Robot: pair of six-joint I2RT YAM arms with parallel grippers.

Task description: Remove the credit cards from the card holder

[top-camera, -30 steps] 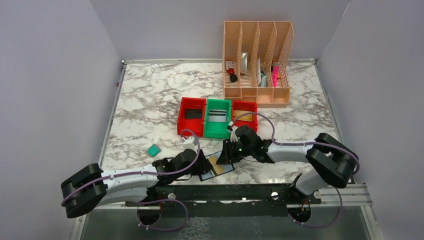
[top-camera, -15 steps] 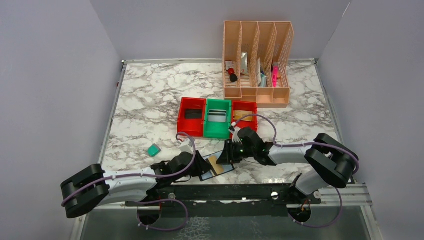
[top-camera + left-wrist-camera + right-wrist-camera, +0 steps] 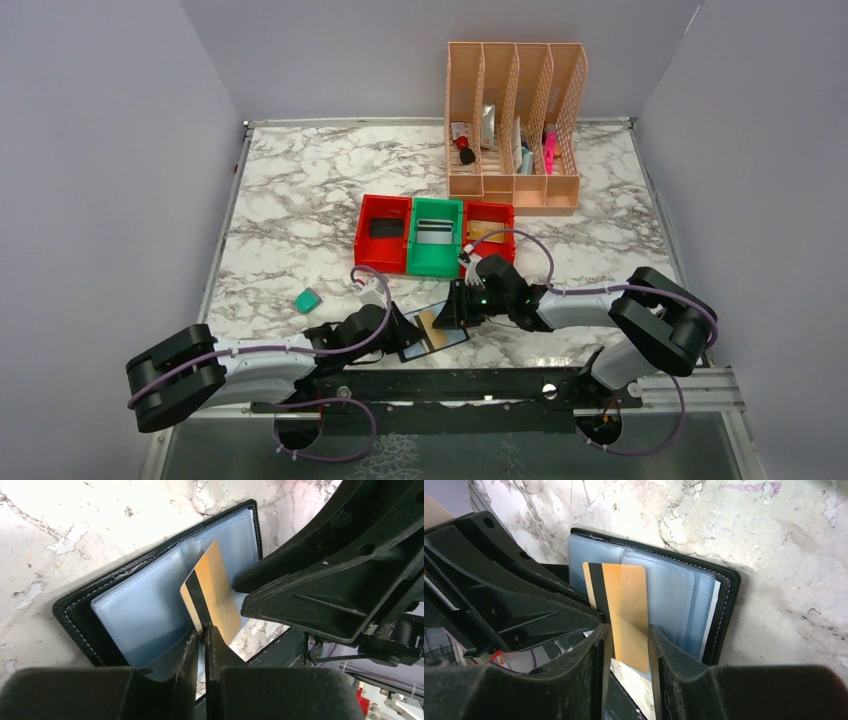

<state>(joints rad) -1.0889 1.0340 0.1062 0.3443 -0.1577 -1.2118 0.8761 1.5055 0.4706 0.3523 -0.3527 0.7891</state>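
The black card holder (image 3: 445, 338) lies open near the table's front edge, its blue-grey pockets up; it also shows in the left wrist view (image 3: 145, 605) and the right wrist view (image 3: 684, 595). A gold card with a black stripe (image 3: 215, 592) sticks partly out of a pocket, and also shows in the right wrist view (image 3: 624, 605) and the top view (image 3: 427, 322). My left gripper (image 3: 205, 629) is shut on the card's edge. My right gripper (image 3: 626, 632) is low over the holder, its jaws a little apart on either side of the card.
Two red bins (image 3: 383, 232) (image 3: 489, 222) and a green bin (image 3: 436, 240) stand just behind, each with a card inside. A peach file organiser (image 3: 514, 128) is at the back. A small teal block (image 3: 307, 299) lies left. The black mounting rail (image 3: 450, 385) runs along the near edge.
My left arm has shifted slightly and its gripper has closed on the gold card. The right gripper and the card holder stay in place.
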